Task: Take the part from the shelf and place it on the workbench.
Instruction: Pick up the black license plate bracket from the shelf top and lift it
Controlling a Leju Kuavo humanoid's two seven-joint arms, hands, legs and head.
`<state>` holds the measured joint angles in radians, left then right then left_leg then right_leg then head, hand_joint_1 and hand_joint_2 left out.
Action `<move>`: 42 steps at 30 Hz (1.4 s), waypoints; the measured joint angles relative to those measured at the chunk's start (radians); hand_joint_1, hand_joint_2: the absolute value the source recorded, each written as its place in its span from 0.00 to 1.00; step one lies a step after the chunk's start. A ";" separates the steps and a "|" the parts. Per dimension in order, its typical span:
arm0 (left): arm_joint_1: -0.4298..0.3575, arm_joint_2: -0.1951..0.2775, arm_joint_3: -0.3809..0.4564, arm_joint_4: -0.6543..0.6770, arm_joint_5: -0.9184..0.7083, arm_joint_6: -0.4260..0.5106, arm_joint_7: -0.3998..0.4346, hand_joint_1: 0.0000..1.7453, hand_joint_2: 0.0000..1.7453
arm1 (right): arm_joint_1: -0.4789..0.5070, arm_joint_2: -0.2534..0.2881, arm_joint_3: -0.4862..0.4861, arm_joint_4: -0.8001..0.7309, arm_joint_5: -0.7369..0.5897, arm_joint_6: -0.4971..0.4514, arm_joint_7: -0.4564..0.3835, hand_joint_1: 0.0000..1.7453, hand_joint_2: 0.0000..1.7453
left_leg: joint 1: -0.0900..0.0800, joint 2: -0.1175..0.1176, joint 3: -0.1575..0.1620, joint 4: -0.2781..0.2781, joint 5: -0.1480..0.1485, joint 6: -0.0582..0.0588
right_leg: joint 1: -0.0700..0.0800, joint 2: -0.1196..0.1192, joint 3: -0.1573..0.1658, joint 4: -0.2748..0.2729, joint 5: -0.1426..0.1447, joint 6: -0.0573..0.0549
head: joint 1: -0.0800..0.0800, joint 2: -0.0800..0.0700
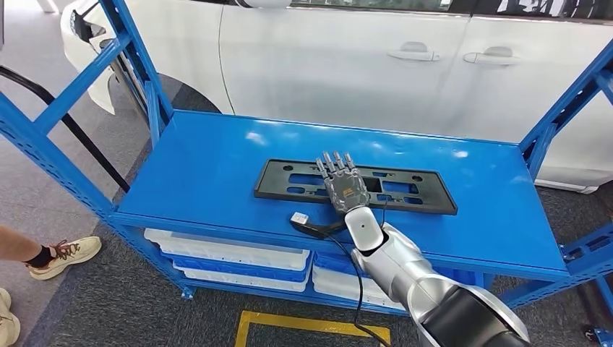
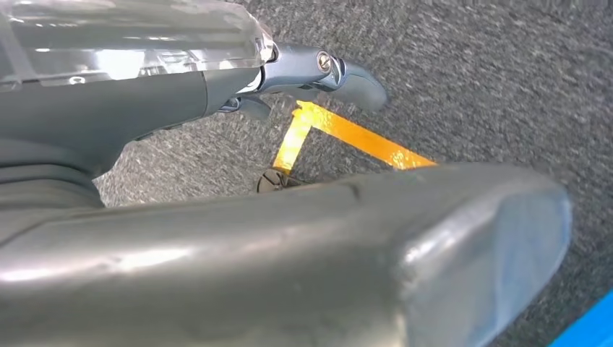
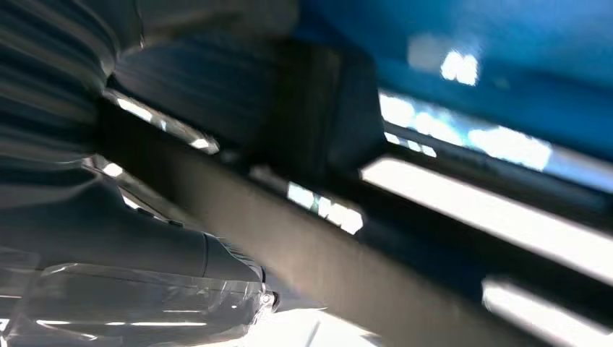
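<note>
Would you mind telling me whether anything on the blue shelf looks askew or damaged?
Nothing stands out. The black part is held tilted up off the blue shelf, roughly square to its front edge, with the right hand stretched over its middle. No damage is visible.

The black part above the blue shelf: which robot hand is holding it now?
The right robot hand. It holds the middle of the black part above the blue shelf, fingers stretched across it. The left robot hand hangs low over the grey floor, away from the shelf.
</note>
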<state>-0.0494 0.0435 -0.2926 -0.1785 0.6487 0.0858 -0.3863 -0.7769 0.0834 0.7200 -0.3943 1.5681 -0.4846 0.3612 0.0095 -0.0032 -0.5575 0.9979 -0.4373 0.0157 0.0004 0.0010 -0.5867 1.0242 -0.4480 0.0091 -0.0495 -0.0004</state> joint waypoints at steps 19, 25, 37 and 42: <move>0.005 0.004 0.000 0.000 0.000 -0.027 -0.061 0.00 0.00 | -0.006 -0.014 -0.072 0.038 0.000 0.006 -0.038 1.00 1.00 | 0.002 0.000 -0.122 0.231 -0.111 -0.039 | -0.007 -0.007 0.016 -0.036 0.016 -0.033 | 0.000 0.000; 0.009 0.008 0.000 0.000 0.000 -0.037 -0.077 0.00 0.25 | -0.006 -0.014 -0.079 0.041 0.003 0.004 -0.039 1.00 1.00 | 0.014 0.000 -0.052 0.074 -0.007 -0.047 | -0.009 -0.002 0.016 -0.021 0.005 -0.017 | 0.000 0.000; 0.006 0.010 0.000 0.000 0.000 -0.021 -0.133 0.00 1.00 | 0.002 -0.003 -0.127 0.040 -0.010 -0.070 -0.126 1.00 1.00 | 0.006 -0.002 -0.031 0.012 0.009 0.008 | -0.013 0.000 -0.131 0.263 -0.105 0.020 | 0.000 0.000; 0.004 0.007 -0.001 0.000 0.000 -0.034 -0.167 0.00 1.00 | 0.049 0.024 -0.241 -0.101 -0.236 -0.190 -0.460 1.00 1.00 | 0.001 -0.003 -0.037 0.020 0.002 -0.008 | -0.004 0.000 -0.024 0.005 0.016 -0.003 | 0.000 0.000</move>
<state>-0.0456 0.0507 -0.2933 -0.1785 0.6489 0.0519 -0.5534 -0.7284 0.1075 0.4792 -0.4955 1.3323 -0.6743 -0.0990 0.0108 -0.0067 -0.5942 1.0181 -0.4352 0.0076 -0.0034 0.0010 -0.6107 1.0297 -0.4323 0.0056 -0.0496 -0.0004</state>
